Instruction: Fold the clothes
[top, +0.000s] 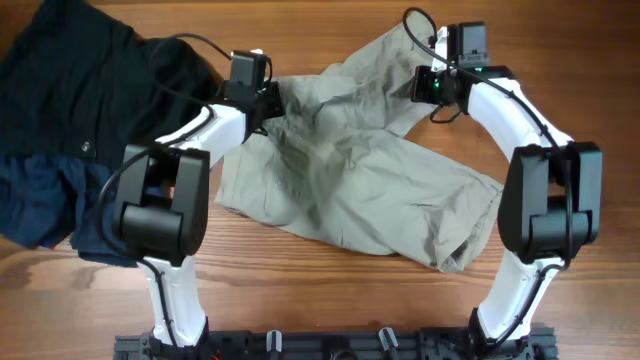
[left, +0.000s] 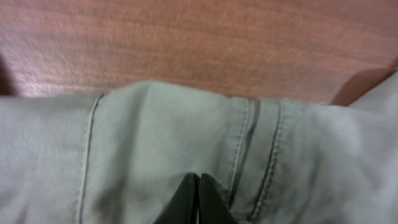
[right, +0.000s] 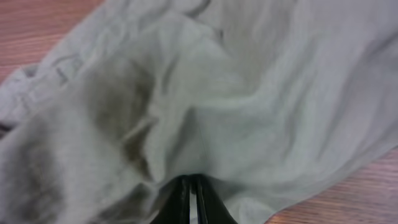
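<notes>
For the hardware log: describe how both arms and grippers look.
Left arm and right arm match: white curved links between boxy black joint housings. Black cables loop off each wrist; a green light shows on the right wrist. Left gripper and right gripper have black tapered fingers.

Your left arm (top: 190, 135) and right arm (top: 520, 110) rise from the near edge, elbows bowed outward, forearms angled inward. Your left end effector (top: 276, 103) and right end effector (top: 422, 86) face each other, fingers (left: 185, 202) pressed together, each pinching the clothes (top: 360, 170).
</notes>
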